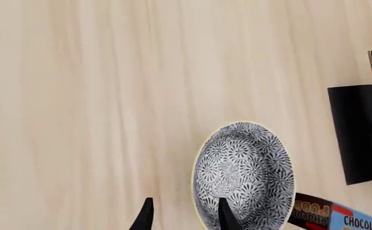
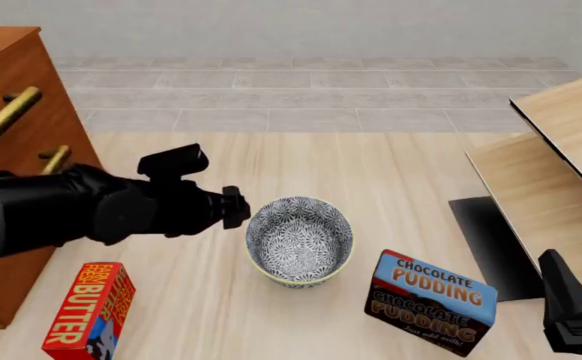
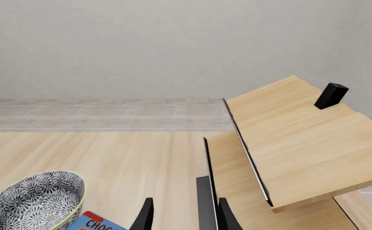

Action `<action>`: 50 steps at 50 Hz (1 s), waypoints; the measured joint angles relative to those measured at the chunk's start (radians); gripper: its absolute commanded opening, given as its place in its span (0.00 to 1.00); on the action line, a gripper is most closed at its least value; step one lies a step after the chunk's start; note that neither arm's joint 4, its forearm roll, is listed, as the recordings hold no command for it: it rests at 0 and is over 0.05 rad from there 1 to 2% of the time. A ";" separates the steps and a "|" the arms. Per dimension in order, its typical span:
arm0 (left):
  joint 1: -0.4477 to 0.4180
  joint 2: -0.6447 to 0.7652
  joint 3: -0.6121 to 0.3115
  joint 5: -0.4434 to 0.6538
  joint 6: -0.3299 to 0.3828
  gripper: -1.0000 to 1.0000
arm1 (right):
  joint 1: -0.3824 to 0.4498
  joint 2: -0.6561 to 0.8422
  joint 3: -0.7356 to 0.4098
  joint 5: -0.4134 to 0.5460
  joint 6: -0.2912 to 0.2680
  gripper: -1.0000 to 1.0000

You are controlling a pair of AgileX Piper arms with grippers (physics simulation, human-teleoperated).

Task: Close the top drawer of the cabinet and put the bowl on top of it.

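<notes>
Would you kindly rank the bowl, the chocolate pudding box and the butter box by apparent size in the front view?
1. Chocolate pudding box and bowl: they look about alike, so I won't rank them; the box sits nearer the camera.
2. Butter box: looks smallest, but the picture's edge crops it.

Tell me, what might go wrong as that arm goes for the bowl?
The left gripper has one finger over the bowl rim; a thin-rim pinch could slip or tip it. The pudding box stands close beside the bowl and might get knocked. The cabinet is tall, so the bowl must be lifted high past the brass handles.
</notes>
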 measured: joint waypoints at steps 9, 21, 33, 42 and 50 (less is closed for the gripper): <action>-0.002 0.030 0.017 -0.038 -0.011 1.00 | 0.000 0.000 0.000 0.000 0.000 1.00; -0.014 0.071 0.032 -0.085 -0.030 1.00 | 0.000 0.000 0.000 0.000 0.000 1.00; -0.025 0.114 0.040 -0.125 -0.045 1.00 | 0.000 0.000 0.000 0.000 0.000 1.00; -0.033 0.144 0.042 -0.150 -0.055 1.00 | 0.000 0.000 0.000 0.000 0.000 1.00; -0.046 0.172 0.041 -0.172 -0.067 1.00 | 0.000 0.000 0.000 0.000 0.000 1.00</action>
